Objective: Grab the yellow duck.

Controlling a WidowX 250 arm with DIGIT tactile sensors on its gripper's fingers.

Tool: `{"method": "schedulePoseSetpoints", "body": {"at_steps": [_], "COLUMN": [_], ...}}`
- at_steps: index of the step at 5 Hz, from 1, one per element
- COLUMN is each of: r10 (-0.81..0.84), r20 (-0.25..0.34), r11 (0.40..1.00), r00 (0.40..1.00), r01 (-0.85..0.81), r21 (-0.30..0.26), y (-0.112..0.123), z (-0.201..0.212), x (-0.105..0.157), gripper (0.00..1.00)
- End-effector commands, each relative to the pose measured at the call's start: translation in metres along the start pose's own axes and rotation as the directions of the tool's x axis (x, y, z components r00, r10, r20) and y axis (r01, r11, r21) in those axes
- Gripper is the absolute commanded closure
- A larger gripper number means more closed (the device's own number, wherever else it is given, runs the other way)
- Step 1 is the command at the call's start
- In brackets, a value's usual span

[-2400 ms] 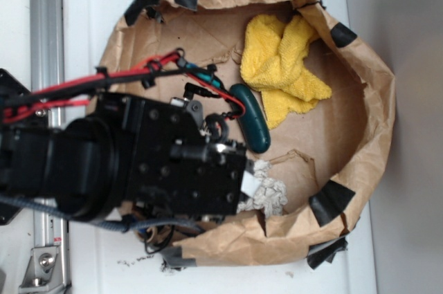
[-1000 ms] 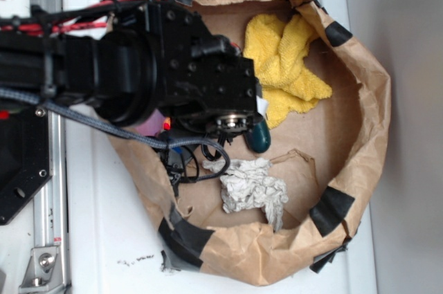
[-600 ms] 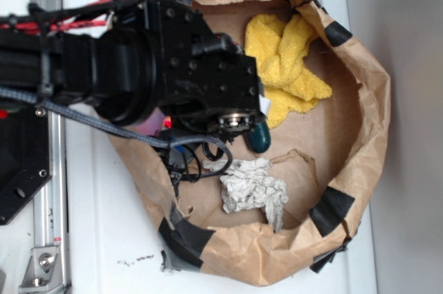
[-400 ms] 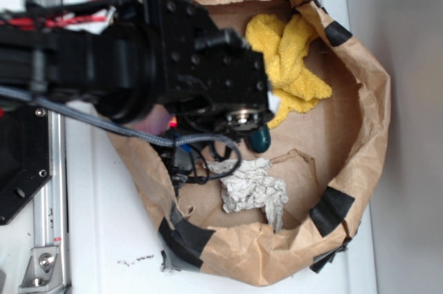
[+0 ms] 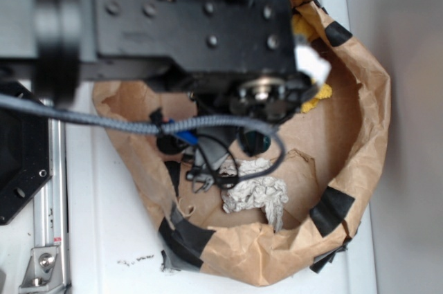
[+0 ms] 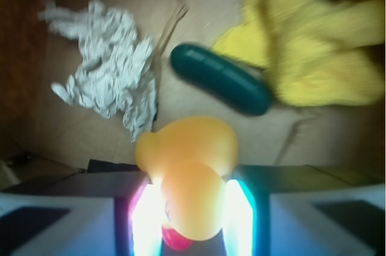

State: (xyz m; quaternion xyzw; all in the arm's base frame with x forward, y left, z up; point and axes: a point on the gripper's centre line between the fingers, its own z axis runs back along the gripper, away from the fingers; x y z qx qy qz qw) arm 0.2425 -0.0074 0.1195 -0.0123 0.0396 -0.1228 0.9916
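arm (image 5: 173, 24) over paper basin (image 5: 360, 135) (near-filling it) | crumpled wad (image 5: 252, 194) visible

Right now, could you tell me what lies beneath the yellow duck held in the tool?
The yellow duck is clamped in the tool. Below it is brown paper, with the green cucumber toy, crumpled grey paper and yellow towel. Directly underneath is covered.

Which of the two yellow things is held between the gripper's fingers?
The small smooth yellow duck, clamped in the gripper. The fluffy yellow towel lies loose beyond the dark green toy.
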Motion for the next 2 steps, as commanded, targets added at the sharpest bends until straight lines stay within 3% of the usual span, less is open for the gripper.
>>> {"method": "schedulePoseSetpoints", "body": {"at_steps": [1, 2], "r10": [0.052, 0.092], "r20": [0.103, 0.062], "r11": [0.998, 0.996], "r00": [0.993, 0.994], "r01": [-0.054, -0.093], "r21": [0.016, -0.002], "y": [-0.001, 0.003], "z": [0.020, 0.010], "x": [0.002, 0.007], "gripper": [1.00, 1.00]}}
